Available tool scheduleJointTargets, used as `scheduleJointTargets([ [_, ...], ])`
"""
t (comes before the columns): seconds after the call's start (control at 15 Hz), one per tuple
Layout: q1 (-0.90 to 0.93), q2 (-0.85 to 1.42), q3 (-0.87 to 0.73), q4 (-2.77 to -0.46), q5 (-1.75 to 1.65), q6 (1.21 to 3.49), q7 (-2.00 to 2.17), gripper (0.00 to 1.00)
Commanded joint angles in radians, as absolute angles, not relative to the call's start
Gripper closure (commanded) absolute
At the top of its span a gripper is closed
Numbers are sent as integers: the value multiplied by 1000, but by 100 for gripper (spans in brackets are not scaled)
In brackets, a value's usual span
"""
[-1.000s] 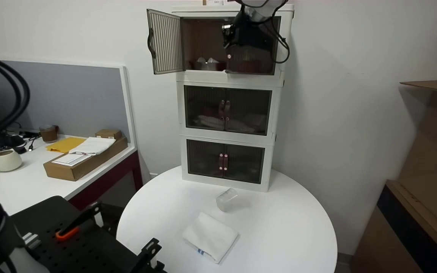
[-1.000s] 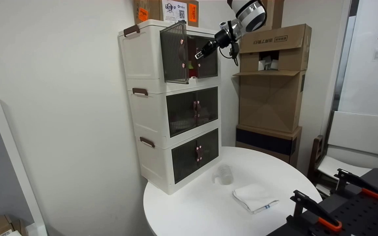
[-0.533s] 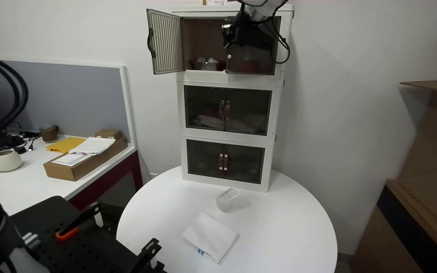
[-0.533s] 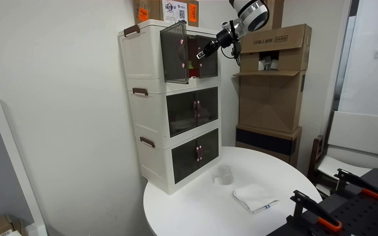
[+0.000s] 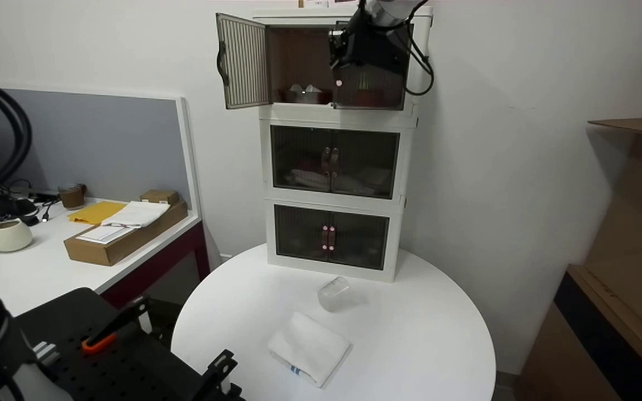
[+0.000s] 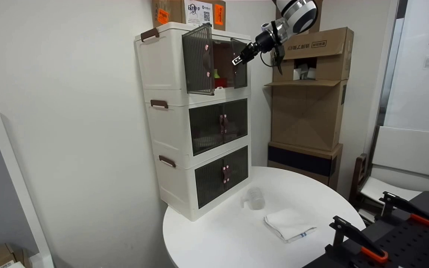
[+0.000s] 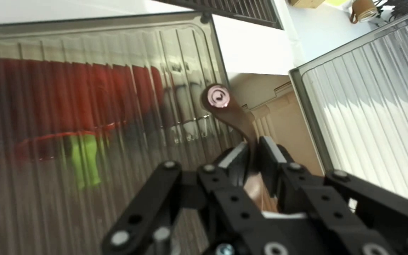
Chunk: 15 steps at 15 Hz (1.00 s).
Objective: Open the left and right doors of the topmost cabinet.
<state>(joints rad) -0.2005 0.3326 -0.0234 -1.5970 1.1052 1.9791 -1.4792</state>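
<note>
The topmost cabinet (image 6: pixel 160 59) crowns a stack of white units (image 5: pixel 337 205) on the round counter (image 5: pixel 410 340). Its left door (image 5: pixel 246 64) is swung far out, and its right door (image 6: pixel 241 76) stands ajar. In the wrist view the gripper (image 7: pixel 254 150) has its jaws pinching the brown handle (image 7: pixel 236 117) of the right door, one on each side of it. Behind that door's ribbed panel (image 7: pixel 48 212) show a red object (image 7: pixel 83 92) and a green object (image 7: pixel 85 157). The middle doors (image 5: pixel 301 159) and the bottom doors (image 5: pixel 301 234) are closed. On the counter a clear mug (image 6: pixel 257 199) lies on its side, near a folded white cloth (image 6: pixel 289 224) with blue marks
</note>
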Motion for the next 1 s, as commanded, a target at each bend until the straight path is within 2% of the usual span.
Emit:
scheduleJointTargets([
  [0.0,-215,261,-42,-1646,1150,1954,-1494,52],
  [0.47,-194,203,-83,-1650,1098,2005,-1392,3],
  [0.53,-181,190,-91,-1649,1050,2039,-1338,0],
  [0.8,-142,124,-88,-1620,893,2175,-1091,0],
  [0.93,-126,88,-81,-1581,780,2155,-952,0],
])
